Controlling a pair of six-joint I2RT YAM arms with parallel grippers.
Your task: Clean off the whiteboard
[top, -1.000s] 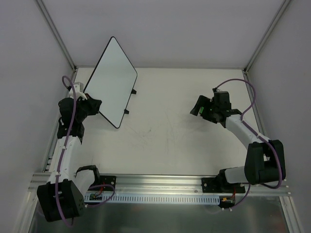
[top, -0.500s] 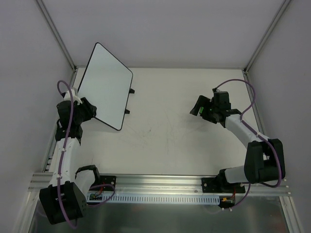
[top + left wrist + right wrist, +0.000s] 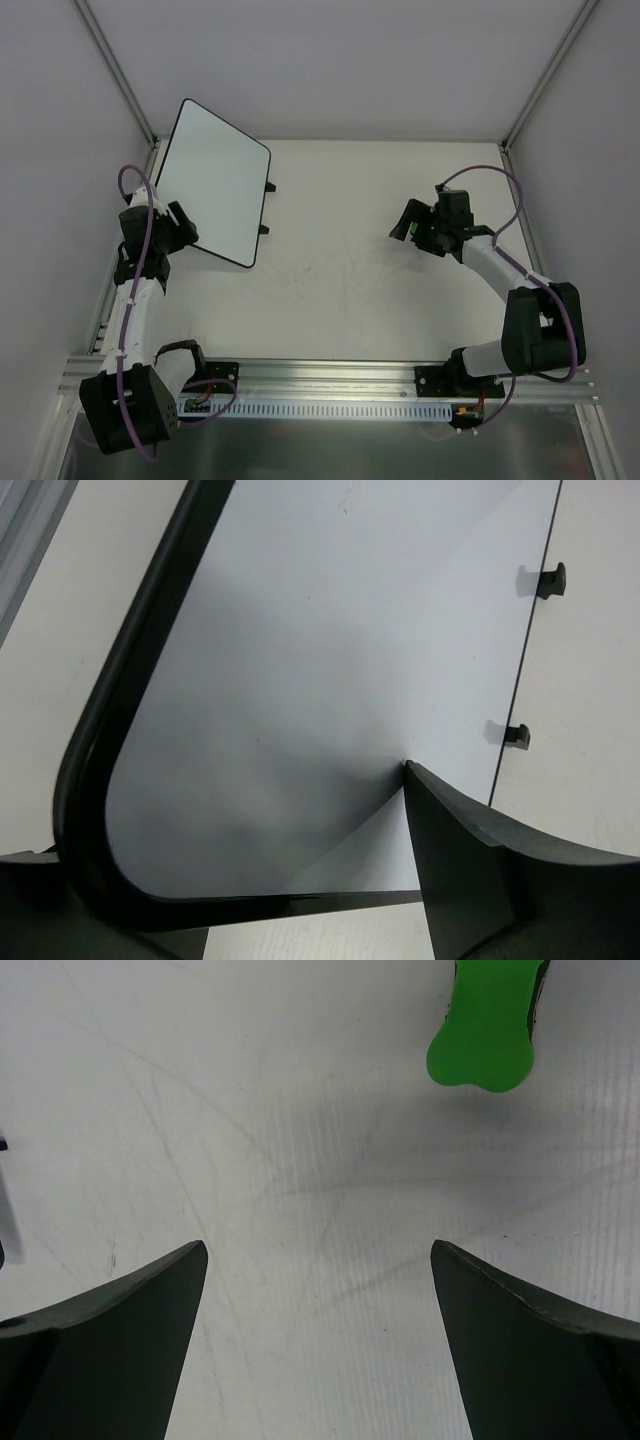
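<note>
The whiteboard (image 3: 215, 180) stands tilted at the table's back left, its face blank, its black feet (image 3: 270, 187) toward the middle. My left gripper (image 3: 185, 225) is at its near left corner. In the left wrist view the whiteboard (image 3: 330, 630) fills the frame and its corner lies between the spread jaws of my left gripper (image 3: 230, 820); the right fingertip (image 3: 420, 790) rests against the white face. My right gripper (image 3: 405, 222) hovers open over the table at mid right. A green eraser (image 3: 485, 1030) lies just ahead of my right gripper (image 3: 320, 1250), nothing between its fingers.
Grey walls with aluminium posts close the table on the left, back and right. A metal rail (image 3: 330, 375) with the arm bases runs along the near edge. The tabletop (image 3: 300, 1110) shows faint scuff marks.
The whiteboard's upper edge has swung left and its face looks wider. My left gripper has gone from shut to spread and has shifted slightly left. The right arm has barely moved.
</note>
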